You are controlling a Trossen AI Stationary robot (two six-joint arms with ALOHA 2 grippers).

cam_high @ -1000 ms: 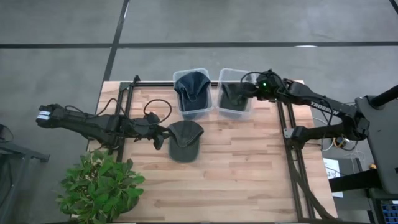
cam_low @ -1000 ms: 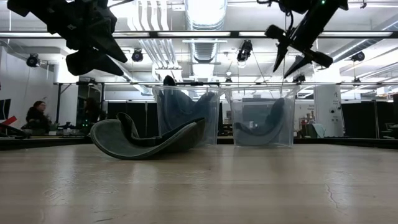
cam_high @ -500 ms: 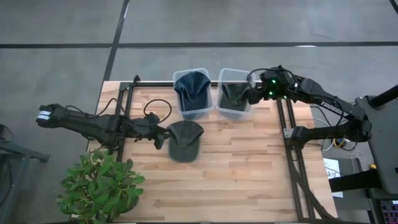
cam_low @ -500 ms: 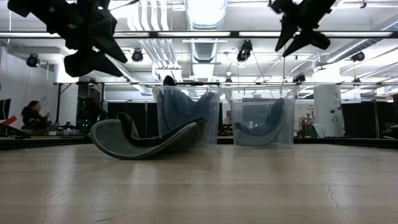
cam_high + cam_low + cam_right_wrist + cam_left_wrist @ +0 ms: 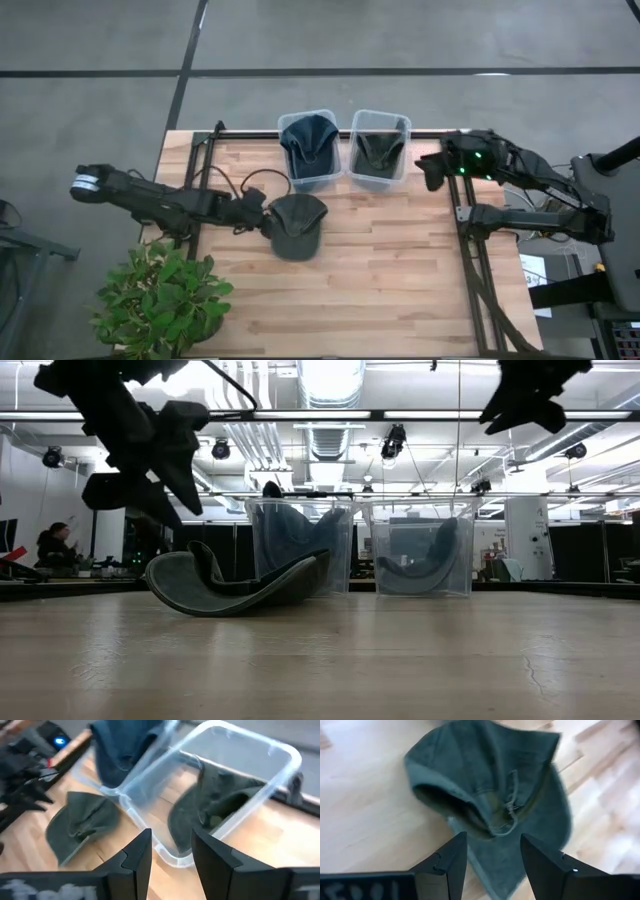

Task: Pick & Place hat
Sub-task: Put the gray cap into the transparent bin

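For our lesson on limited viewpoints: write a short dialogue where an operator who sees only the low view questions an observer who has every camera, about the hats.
Operator: Is the loose cap gripped?
Observer: No. The left gripper hovers over the olive cap at its edge, with its jaws open.
Operator: What's in the bins?
Observer: A blue cap is in the bin nearer the left arm, and another olive cap is in the other bin.

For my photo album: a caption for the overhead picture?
Left gripper nears a green hat; right gripper beside two bins.
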